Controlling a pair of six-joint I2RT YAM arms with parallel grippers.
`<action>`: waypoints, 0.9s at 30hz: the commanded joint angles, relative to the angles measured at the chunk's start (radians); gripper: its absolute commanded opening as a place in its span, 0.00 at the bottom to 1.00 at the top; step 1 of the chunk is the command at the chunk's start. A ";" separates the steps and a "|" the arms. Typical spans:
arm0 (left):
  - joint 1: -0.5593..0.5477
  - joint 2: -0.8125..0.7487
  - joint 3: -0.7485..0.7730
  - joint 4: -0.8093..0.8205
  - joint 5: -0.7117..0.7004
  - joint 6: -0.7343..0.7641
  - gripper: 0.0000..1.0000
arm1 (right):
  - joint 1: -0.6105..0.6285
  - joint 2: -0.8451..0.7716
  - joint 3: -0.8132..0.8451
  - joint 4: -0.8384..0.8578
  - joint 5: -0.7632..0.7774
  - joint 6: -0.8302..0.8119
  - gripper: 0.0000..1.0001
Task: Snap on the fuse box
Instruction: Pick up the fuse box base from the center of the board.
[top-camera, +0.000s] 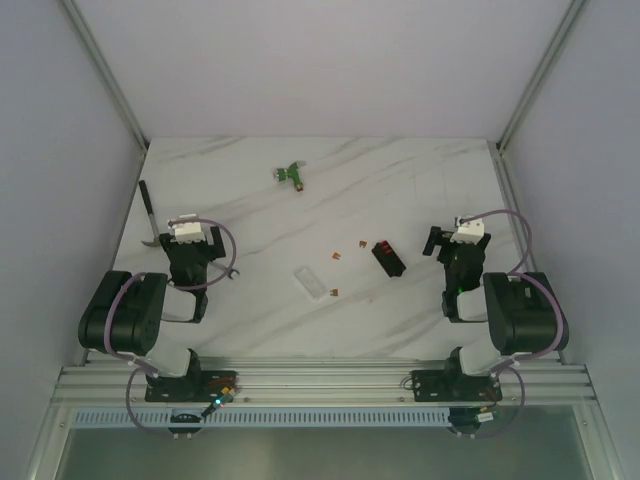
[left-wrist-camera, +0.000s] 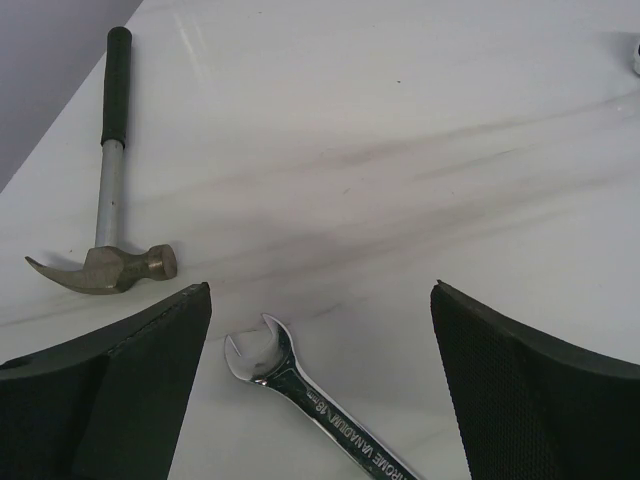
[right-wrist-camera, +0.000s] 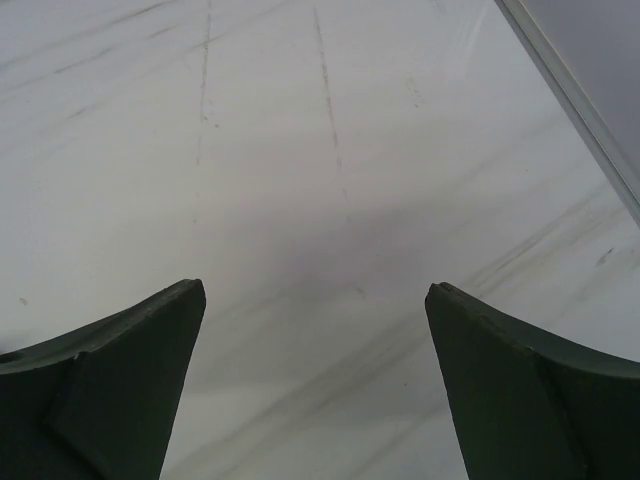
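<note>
hammer (left-wrist-camera: 110, 170) – wrench (left-wrist-camera: 315, 400) – green connector (top-camera: 291, 174)

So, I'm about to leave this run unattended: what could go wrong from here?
The small orange bits lie loose around the fuse box and the clear plastic piece; a reaching gripper could scatter them. That clear piece is faint on the pale table, so easy to misgrasp. The wrench lies close by the left gripper and might snag.

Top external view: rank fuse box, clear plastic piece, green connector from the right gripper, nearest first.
1. fuse box, just left of the right gripper.
2. clear plastic piece, centre, farther left.
3. green connector, far side, left of centre.
</note>
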 joint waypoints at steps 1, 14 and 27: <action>-0.004 0.005 0.013 0.048 -0.008 0.013 1.00 | -0.007 -0.007 0.027 0.032 0.003 0.006 1.00; -0.007 -0.090 0.075 -0.135 -0.059 -0.008 1.00 | -0.005 -0.120 0.170 -0.336 -0.066 0.001 0.92; -0.054 -0.307 0.331 -0.840 0.131 -0.511 1.00 | 0.139 -0.153 0.438 -1.004 -0.229 0.133 0.96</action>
